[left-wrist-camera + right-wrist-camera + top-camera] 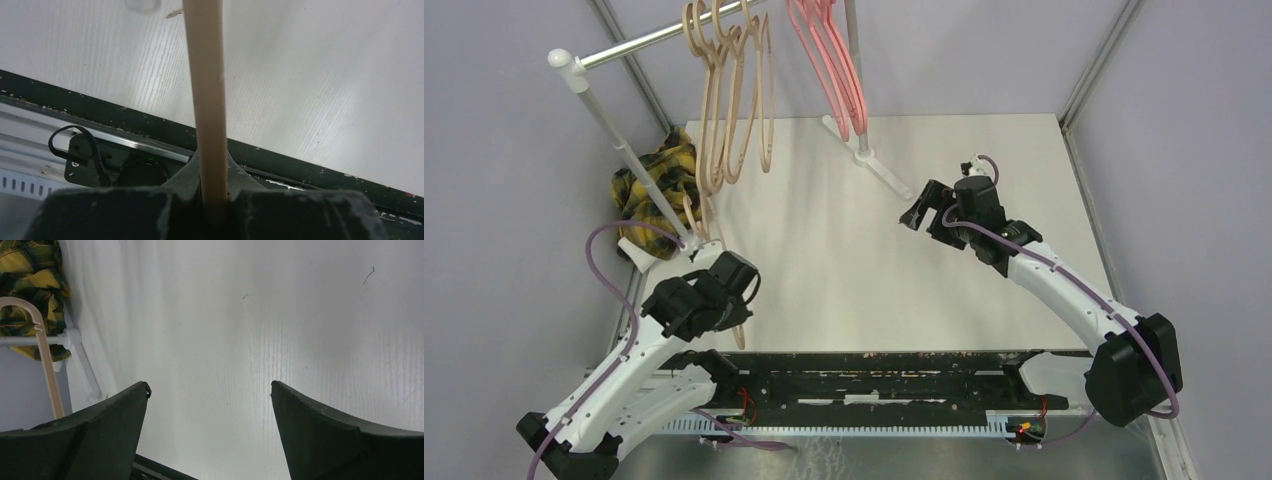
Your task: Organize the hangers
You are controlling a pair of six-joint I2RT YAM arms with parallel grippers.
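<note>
Left gripper (215, 199): 8 o'clock on white table (844, 275), fingers clamped on one thin beige-tan hanger (205, 100).
Right gripper (210, 388): 2 o'clock, fingers spread wide apart.
Matte beige-tan hangers (736, 100): hung on silver metal rail (639, 45), 11 o'clock.
Salmon-pink hangers (836, 75): 12 o'clock.
Yellow-black plaid cloth (659, 180): 10 o'clock.

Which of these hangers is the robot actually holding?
One beige hanger, pinched in the left gripper, down off the rail. The other beige hangers and the pink hangers all hang on the rail.
</note>
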